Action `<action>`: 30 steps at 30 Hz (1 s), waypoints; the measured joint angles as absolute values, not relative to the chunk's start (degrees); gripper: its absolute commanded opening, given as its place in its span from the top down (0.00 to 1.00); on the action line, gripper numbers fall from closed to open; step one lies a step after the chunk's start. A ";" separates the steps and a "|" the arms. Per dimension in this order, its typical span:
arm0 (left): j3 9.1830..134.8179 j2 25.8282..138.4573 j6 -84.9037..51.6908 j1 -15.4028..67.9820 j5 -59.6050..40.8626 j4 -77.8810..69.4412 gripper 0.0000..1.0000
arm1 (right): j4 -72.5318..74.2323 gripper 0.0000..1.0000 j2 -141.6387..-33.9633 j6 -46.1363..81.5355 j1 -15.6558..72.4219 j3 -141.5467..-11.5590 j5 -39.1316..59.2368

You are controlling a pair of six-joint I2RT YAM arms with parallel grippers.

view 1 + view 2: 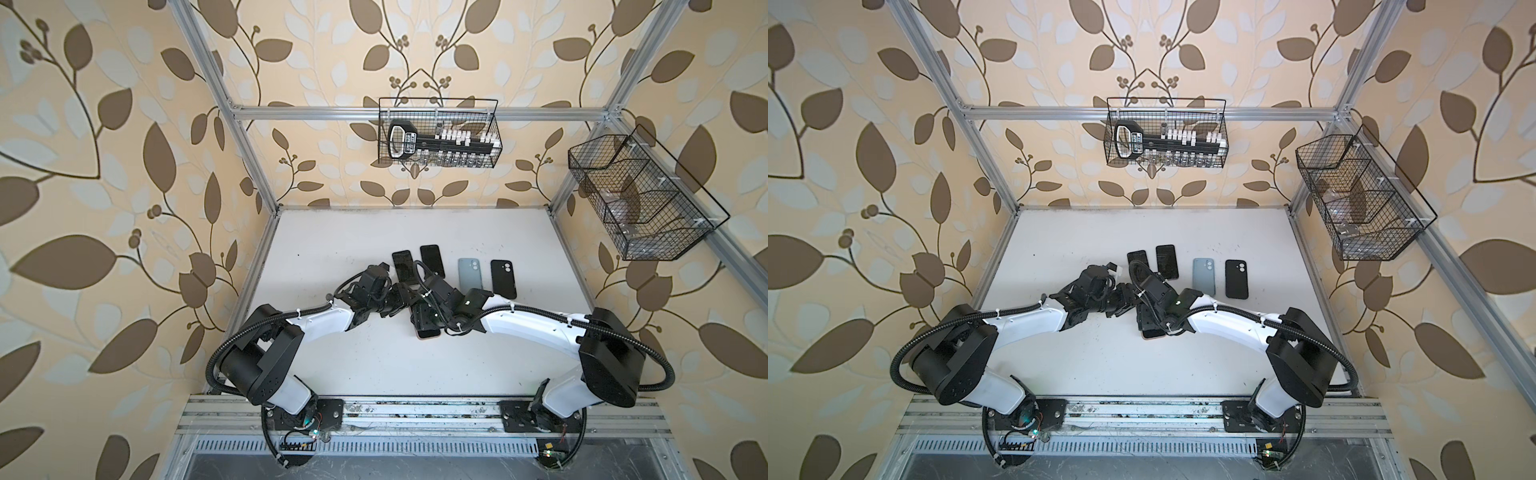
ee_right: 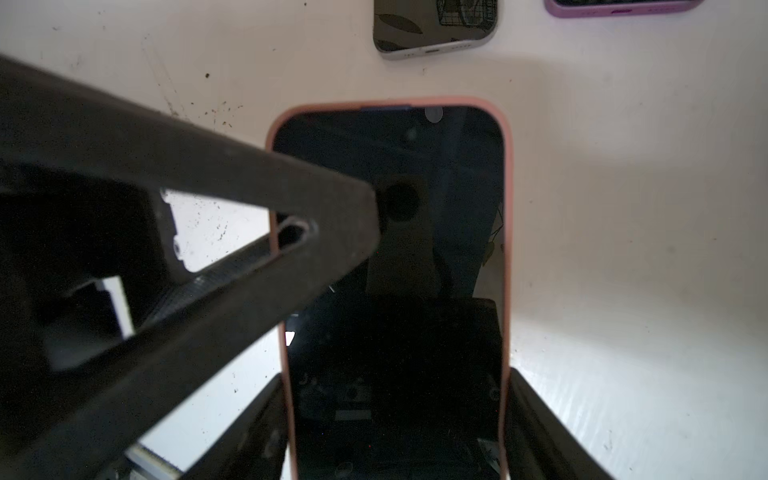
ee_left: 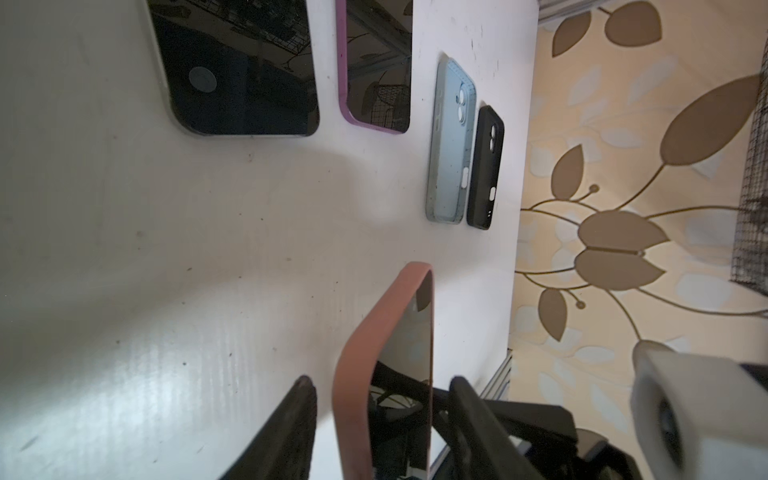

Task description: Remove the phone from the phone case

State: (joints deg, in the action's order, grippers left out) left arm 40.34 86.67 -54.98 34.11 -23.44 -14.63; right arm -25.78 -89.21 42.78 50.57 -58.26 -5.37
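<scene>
The right gripper (image 2: 397, 374) is clamping the pink phone case (image 2: 508, 174) by its long sides, mid-table (image 2: 623, 208) between the arms. The left gripper (image 3: 381, 380) is straddling one edge, jaws apart, with one finger (image 2: 291, 199) lying across the phone (image 2: 457, 166) and its dark screen.

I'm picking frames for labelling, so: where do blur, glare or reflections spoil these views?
Right wrist view: a blurred finger close to the lens hides part of the pink-cased phone; its dark screen shows reflections. Left wrist view: glare on the table, left hand out of focus. Both top views: sharp, evenly lit.
</scene>
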 measured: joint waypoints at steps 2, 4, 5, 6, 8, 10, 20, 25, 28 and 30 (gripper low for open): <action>40.23 86.89 -55.48 34.22 -23.44 -15.16 0.59 | -25.54 0.39 -88.92 42.81 50.43 -58.26 -5.02; 40.18 87.09 -55.72 34.37 -23.46 -15.42 0.61 | -25.32 0.39 -88.64 42.83 50.30 -58.22 -4.69; 40.18 87.18 -55.79 34.54 -23.46 -15.55 0.63 | -25.10 0.39 -88.53 42.85 50.15 -58.13 -4.43; 40.18 87.24 -55.79 34.59 -23.46 -15.70 0.65 | -24.86 0.39 -88.47 42.89 50.09 -58.02 -4.34; 40.18 87.33 -55.94 34.61 -23.46 -15.94 0.68 | -24.47 0.39 -88.44 43.03 49.82 -57.65 -3.99; 40.18 87.44 -55.94 34.81 -23.44 -16.16 0.72 | -24.29 0.39 -88.44 43.05 49.71 -57.34 -3.75; 39.88 87.53 -55.92 34.96 -22.90 -17.50 0.92 | -23.22 0.37 -86.85 43.94 49.04 -56.88 -2.57; 39.55 87.61 -56.18 34.96 -22.39 -17.26 0.95 | -22.46 0.37 -86.11 43.83 49.10 -56.88 -2.55; 39.55 87.61 -56.18 34.96 -22.31 -17.23 0.96 | -22.46 0.35 -86.11 43.81 49.01 -56.88 -2.55; 39.55 87.61 -56.18 34.96 -22.28 -17.23 0.96 | -22.46 0.33 -86.08 43.55 48.99 -56.88 -2.59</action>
